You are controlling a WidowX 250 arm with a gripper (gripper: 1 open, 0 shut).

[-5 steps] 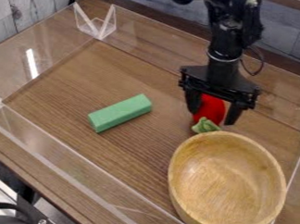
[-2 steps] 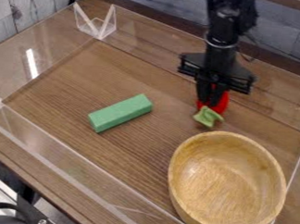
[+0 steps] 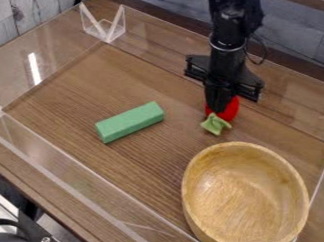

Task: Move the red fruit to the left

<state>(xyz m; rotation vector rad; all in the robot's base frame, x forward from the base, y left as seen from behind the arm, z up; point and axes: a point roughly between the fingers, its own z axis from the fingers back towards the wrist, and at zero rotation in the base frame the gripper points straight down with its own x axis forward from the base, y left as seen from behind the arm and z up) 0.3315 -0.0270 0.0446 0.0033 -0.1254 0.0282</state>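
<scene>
Where the wooden table point(image 3: 116, 176) comes nearest, a black cabled part point(image 3: 11, 230) shows at the edge of the view, between seven and eight o'clock from its middle. Between four and five o'clock lies the round, pale wooden bowl point(image 3: 243, 201), its wide mouth facing up. Farther back, at nine o'clock and just off the middle, the green block point(image 3: 130, 123) lies flat and slantwise, its far end turned toward two o'clock.

Past the bowl and apart from it, the red fruit point(image 3: 226, 105) sits on the table between two and three o'clock from the middle, its leafy green top pointing toward the near side. Right over it, the black gripper point(image 3: 218, 97) has its fingers pressed together and hides part of the red skin; whether their tips pinch the fruit or only rest against it, I cannot tell. The arm point(image 3: 232, 20) comes down to it from one o'clock.

Deeper in, a white wire-like piece point(image 3: 104, 24) stands at eleven o'clock near the table's far edge. Behind the table, a ribbed pale panel point(image 3: 35, 9) fills the corner between ten and eleven o'clock, and a crinkled grey-blue surface point(image 3: 304, 33) shows between one and two.
</scene>
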